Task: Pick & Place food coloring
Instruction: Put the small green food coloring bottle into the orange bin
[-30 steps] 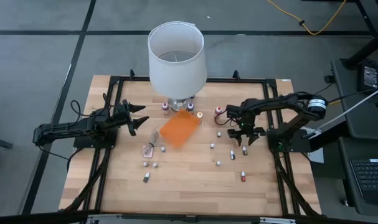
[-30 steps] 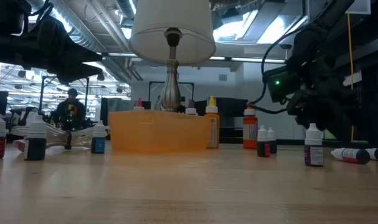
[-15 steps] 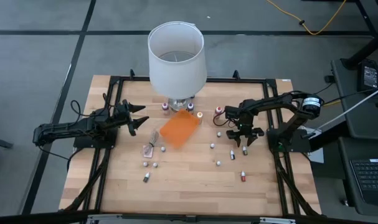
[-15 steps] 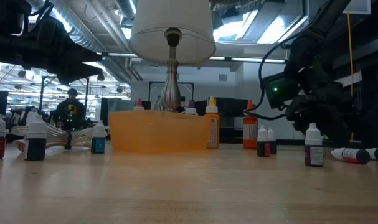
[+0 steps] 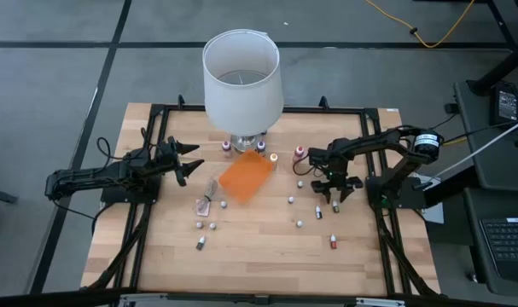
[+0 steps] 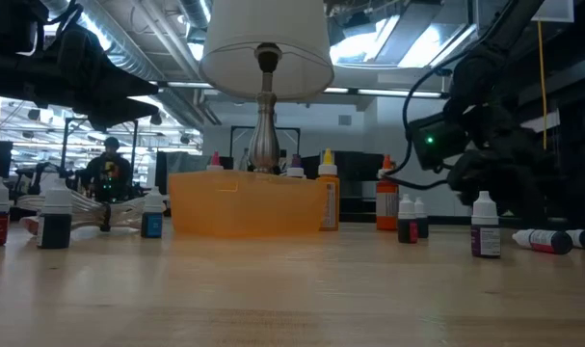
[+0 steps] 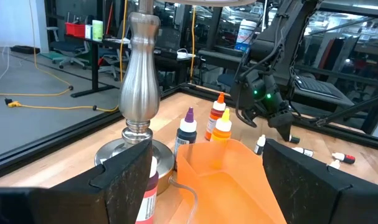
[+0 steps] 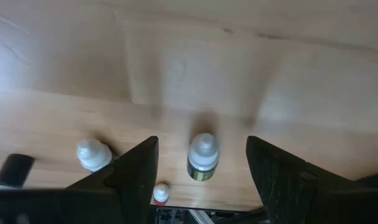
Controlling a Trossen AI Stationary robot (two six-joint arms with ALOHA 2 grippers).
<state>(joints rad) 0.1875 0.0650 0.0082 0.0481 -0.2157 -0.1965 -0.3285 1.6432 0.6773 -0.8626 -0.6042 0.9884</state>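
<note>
Where labels show, bottles (image 6: 486, 226) unreadable

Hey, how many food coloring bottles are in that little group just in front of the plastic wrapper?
3 bottles: one and another side by side in front of the wrapper, a third nearer the front edge. The wrapper may hide more.

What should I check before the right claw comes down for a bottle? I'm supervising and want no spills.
1. Right claw open: ok.
2. Right claw empty: ok.
3. White-capped bottle sits between the fingers: ok.
4. That bottle upright: no, it lies on its side.
5. Neighbouring bottle outside the fingers: ok.
6. Left claw parked near the lamp, away from the right arm: ok.
</note>
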